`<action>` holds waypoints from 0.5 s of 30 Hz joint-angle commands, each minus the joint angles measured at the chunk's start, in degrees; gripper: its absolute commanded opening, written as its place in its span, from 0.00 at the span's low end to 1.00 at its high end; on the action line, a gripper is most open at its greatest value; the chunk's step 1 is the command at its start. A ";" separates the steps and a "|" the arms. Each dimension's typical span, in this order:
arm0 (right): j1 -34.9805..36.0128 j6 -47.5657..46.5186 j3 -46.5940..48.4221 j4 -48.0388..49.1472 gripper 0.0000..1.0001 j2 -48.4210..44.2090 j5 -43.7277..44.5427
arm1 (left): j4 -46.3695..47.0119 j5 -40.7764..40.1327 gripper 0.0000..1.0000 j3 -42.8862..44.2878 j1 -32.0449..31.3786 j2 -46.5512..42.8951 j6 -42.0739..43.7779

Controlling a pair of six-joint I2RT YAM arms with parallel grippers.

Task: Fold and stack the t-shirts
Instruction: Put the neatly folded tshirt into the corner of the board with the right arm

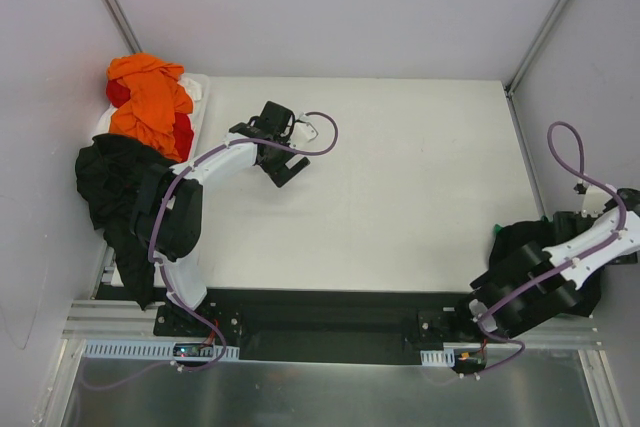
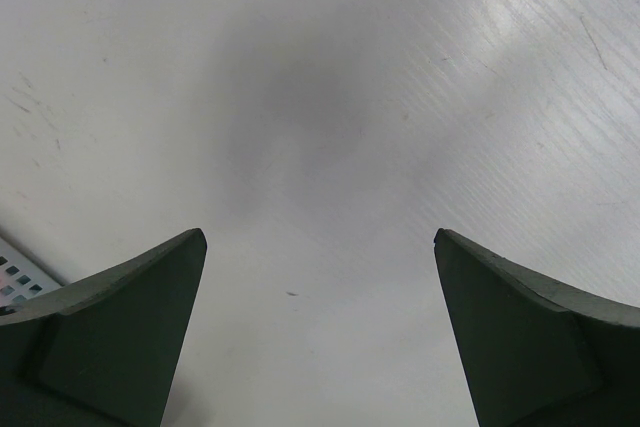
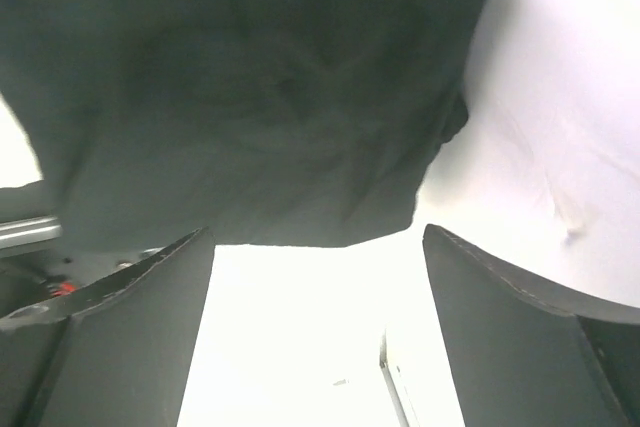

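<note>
A pile of t-shirts lies at the table's far left: an orange one [image 1: 148, 102] on top, a red one [image 1: 183, 133] under it, and a black one [image 1: 112, 182] hanging over the left edge. My left gripper [image 1: 288, 171] is open and empty, hovering over bare table just right of the pile; the left wrist view [image 2: 320, 277] shows only tabletop between its fingers. Another black t-shirt [image 1: 592, 297] lies bunched at the near right under my folded right arm. My right gripper [image 3: 315, 327] is open and empty, with that black cloth [image 3: 250, 97] just beyond its fingertips. A bit of green cloth shows from under that black t-shirt.
A white tray [image 1: 198, 87] holds the pile at the far left. Grey walls and metal posts enclose the table [image 1: 400, 177] on three sides. A black base rail [image 1: 330, 312] runs along the near edge.
</note>
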 commanded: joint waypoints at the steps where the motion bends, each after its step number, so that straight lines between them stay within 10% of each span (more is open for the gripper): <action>1: 2.45 -0.36 -1.47 -7.45 0.89 -7.12 -5.71 | 0.23 1.23 0.99 1.27 -0.28 -0.12 -0.78; 15: 5.19 -1.05 -12.10 -0.79 0.93 -6.61 -7.38 | 0.23 0.27 0.99 1.54 -0.28 -1.00 -1.48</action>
